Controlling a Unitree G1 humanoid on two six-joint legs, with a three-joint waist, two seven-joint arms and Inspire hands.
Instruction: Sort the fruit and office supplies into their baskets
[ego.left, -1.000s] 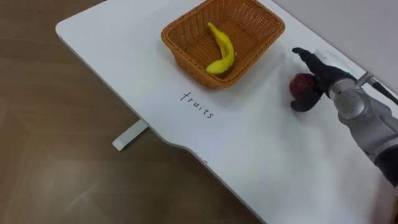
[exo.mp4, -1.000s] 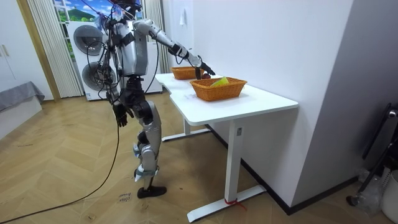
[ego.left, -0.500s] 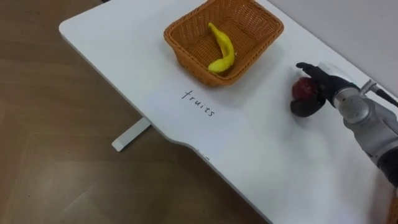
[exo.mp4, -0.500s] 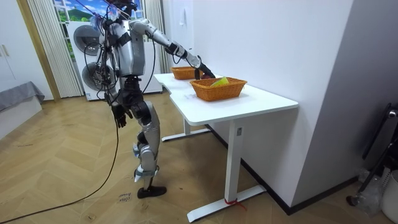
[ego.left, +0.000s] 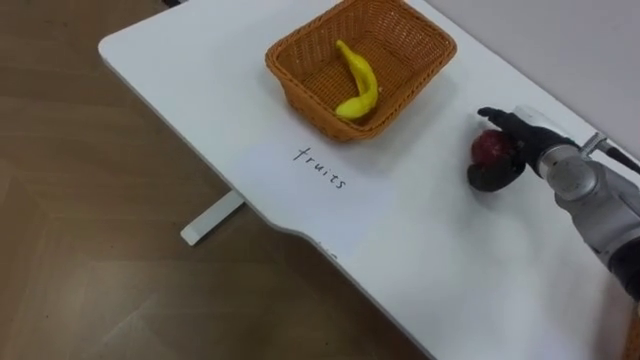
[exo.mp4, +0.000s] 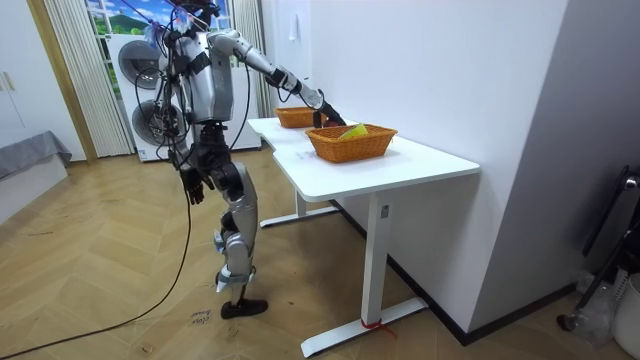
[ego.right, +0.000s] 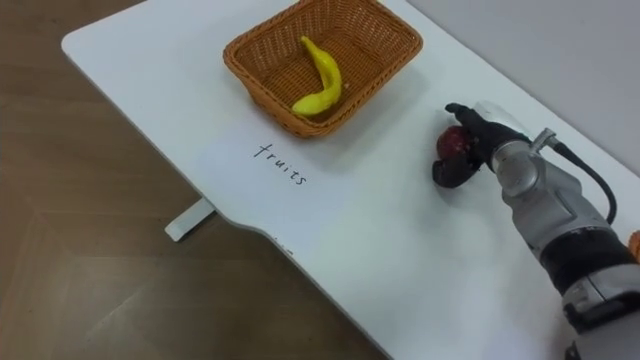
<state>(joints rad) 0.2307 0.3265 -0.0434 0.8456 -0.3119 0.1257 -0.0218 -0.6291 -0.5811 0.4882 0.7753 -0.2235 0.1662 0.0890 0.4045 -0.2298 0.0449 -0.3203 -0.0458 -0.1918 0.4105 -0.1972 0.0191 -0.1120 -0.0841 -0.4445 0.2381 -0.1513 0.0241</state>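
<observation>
- right hand (ego.left: 522, 150) is out at the far right of the white table (ego.left: 200, 80), fingers arched over the top of the red apple (ego.left: 489, 148) and the thumb tucked in under its near side, so the fruit sits between them, not yet pinched.
- the apple looks to be sitting on the tabletop, well apart from the wicker basket (ego.left: 310, 100). this reads as the moment before the grasp closes, with the lift not yet made.
- that top-and-bottom placing of the open hand makes sense: a round, smooth fruit would roll away from a one-sided push, and caging it from both sides stops that.
- the basket sits near the far left corner, just behind the handwritten "fruits" label (ego.left: 320, 168), which marks it as the apple's home.
- a yellow banana (ego.left: 357, 78) already lies across the basket floor, so one piece of fruit is sorted; there is open room beside it for the apple.
- in the room view the robot stands at the table's long side with the right arm stretched forward. the left hand (exo.mp4: 192, 186) hangs by its hip, fingers too small to judge.
- a second basket (exo.mp4: 296, 117) sits further along the table, likely for the office supplies.
</observation>
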